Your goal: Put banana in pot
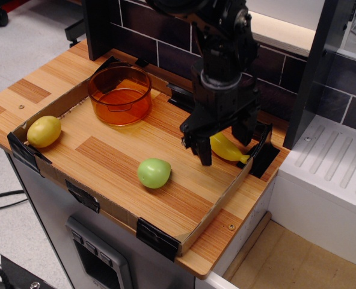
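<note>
gripper (223, 144) spread wide, straddling banana (228, 148) | banana flat by right edge wall | pot (119, 94) at far-left corner | risk: glossy curve squirts sideways when jaws close

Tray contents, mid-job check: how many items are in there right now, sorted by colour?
Yellow: 2, the banana under the open tool and a rounder yellow fruit at the left corner.
Green: 1, a round green fruit.
Orange: 1, the pot, nothing in it.
Total: 4
</note>
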Robot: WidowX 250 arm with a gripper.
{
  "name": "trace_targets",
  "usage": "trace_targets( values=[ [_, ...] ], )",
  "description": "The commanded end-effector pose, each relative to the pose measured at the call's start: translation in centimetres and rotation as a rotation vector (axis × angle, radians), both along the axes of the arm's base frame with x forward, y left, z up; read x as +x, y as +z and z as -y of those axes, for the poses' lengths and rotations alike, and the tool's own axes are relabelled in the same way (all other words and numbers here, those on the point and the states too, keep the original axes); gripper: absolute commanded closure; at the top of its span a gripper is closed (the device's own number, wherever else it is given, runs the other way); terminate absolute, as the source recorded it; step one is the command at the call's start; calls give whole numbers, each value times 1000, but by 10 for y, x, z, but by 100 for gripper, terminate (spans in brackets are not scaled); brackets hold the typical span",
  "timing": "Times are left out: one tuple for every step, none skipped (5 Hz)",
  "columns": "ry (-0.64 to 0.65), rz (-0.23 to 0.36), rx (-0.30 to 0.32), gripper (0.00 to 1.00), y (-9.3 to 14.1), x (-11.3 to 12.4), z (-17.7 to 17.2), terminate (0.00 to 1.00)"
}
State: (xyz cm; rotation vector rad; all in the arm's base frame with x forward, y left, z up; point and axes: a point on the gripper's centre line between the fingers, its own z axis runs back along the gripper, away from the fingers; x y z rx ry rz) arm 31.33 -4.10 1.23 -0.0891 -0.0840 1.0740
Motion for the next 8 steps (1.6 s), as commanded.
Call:
trace_targets(
  values=[
    [72, 4, 16, 0, 10, 24, -6, 0],
    [79, -1, 17, 0, 11, 27, -3, 0],
    [47, -6, 31, 100, 7, 26, -1, 0],
    [38, -8, 34, 100, 3, 23, -3, 0],
    [29, -14, 41, 100, 1, 22, -4, 0],
    [19, 18, 60, 100, 13, 22, -4, 0],
    [54, 98, 50, 100, 57, 16, -12, 0],
    [124, 141, 66, 100, 84, 14, -33, 0]
  ],
)
